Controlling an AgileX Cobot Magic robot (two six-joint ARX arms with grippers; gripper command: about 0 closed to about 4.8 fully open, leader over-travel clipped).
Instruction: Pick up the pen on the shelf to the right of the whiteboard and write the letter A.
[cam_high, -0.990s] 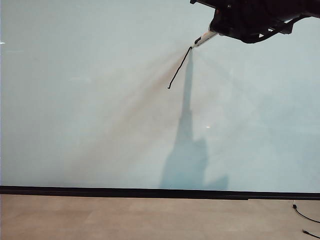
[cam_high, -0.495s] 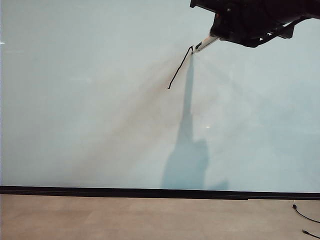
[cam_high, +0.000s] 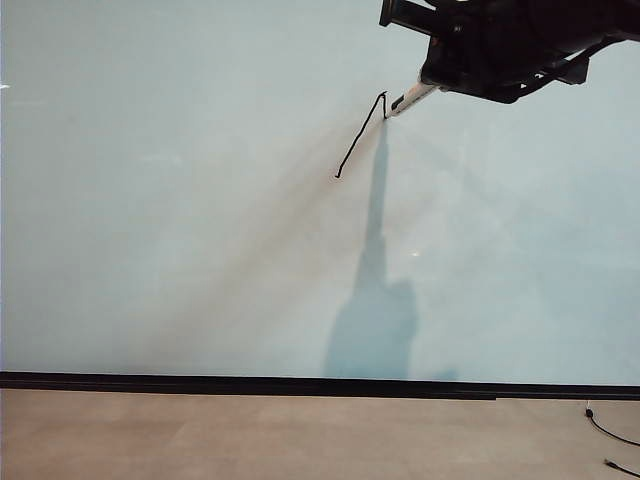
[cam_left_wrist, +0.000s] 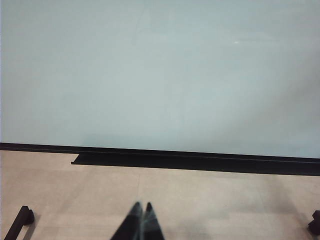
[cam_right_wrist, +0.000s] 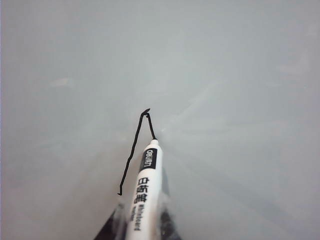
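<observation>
the right pincer (cam_high: 432, 82), up near the top right of the whiteboard (cam_high: 180, 250), is clamped on the pen (cam_right_wrist: 142, 195), whose tip touches the board just below the peak of the letter a (cam_right_wrist: 134, 152). one slanted leg is drawn and the second has barely begun. best to drag the tip down and outward with even pressure, matching the first leg's length. the left pincer (cam_left_wrist: 140, 220) hangs closed and empty, low over the floor (cam_left_wrist: 225, 200).

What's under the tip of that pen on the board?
The pen, held in the right hand, has its tip on the whiteboard, at the end of a black line. Any ink directly under the tip is covered.
</observation>
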